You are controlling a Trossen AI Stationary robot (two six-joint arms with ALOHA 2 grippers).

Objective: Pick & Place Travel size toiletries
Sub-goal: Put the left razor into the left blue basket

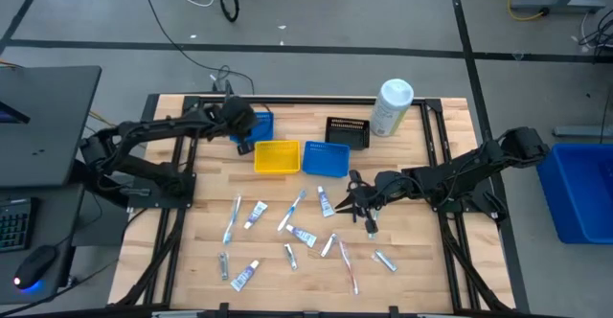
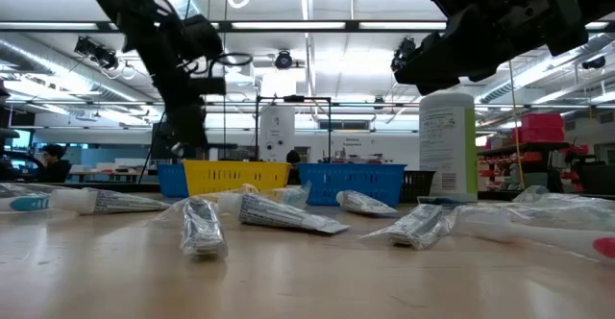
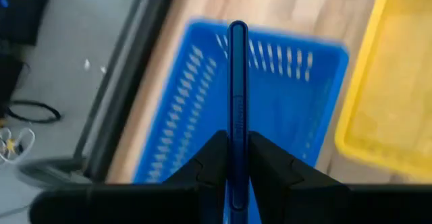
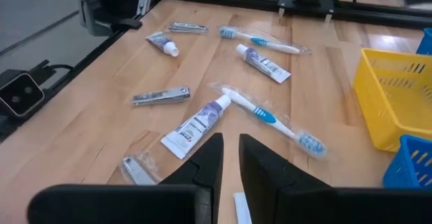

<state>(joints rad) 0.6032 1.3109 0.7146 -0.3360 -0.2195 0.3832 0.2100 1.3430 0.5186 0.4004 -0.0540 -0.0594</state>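
Pinched between the left gripper's [image 3: 236, 166] fingers, a slim blue toothbrush [image 3: 237, 96] stands out straight over the small blue bin [image 3: 202, 109] just beside the yellow bin [image 1: 276, 157], at the yellow bin's outer side toward the table's left edge. Both fingers press on the handle, and the brush hangs above the bin's solid floor. On the yellow bin's other side, past the second blue bin [image 1: 327, 159], the right gripper [image 1: 362, 201] hovers with its fingers drawn nearly together, holding nothing. Loose toiletries [image 1: 287, 237] lie scattered on the wooden table [image 1: 192, 261] in front of the yellow bin, among them a white-and-blue tube [image 4: 197, 124] and a white toothbrush [image 4: 273, 119] crossing near the right gripper's fingertips.
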